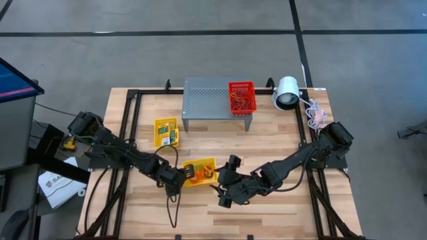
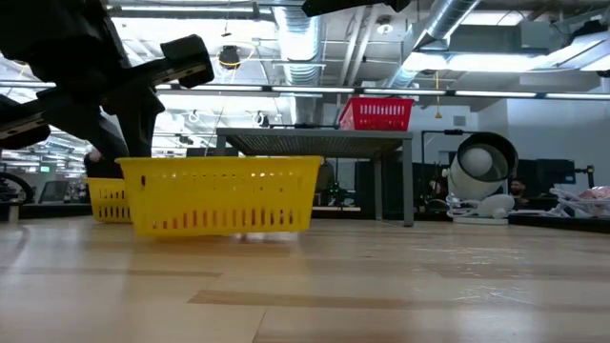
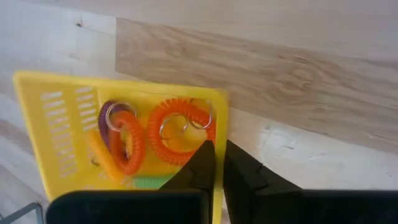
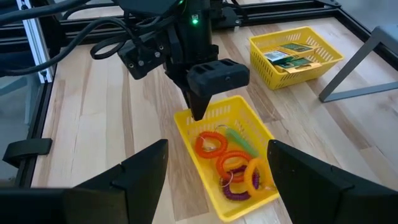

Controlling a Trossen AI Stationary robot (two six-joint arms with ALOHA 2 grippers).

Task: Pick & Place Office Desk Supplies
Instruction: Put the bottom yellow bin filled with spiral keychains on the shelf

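My left tool (image 3: 219,167) pinches the rim of the yellow basket (image 3: 56,124); my right tool (image 4: 214,180) waits with its fingers apart.

The left tool's two fingers are together on the basket's thin wall, one inside and one outside, so I am clamped on the rim itself. Just inside the wall from that tool lie the coil loops (image 3: 180,130), orange, red, purple and green, loose on the basket floor. The basket looks light, thin plastic that will flex and could tip if lifted from one edge, so I judge sliding it along the tabletop (image 3: 298,74) safer. The loops are soft and springy; best hooked through a ring. A second basket with the crayon boxes (image 4: 289,56) sits well beyond my left tool.
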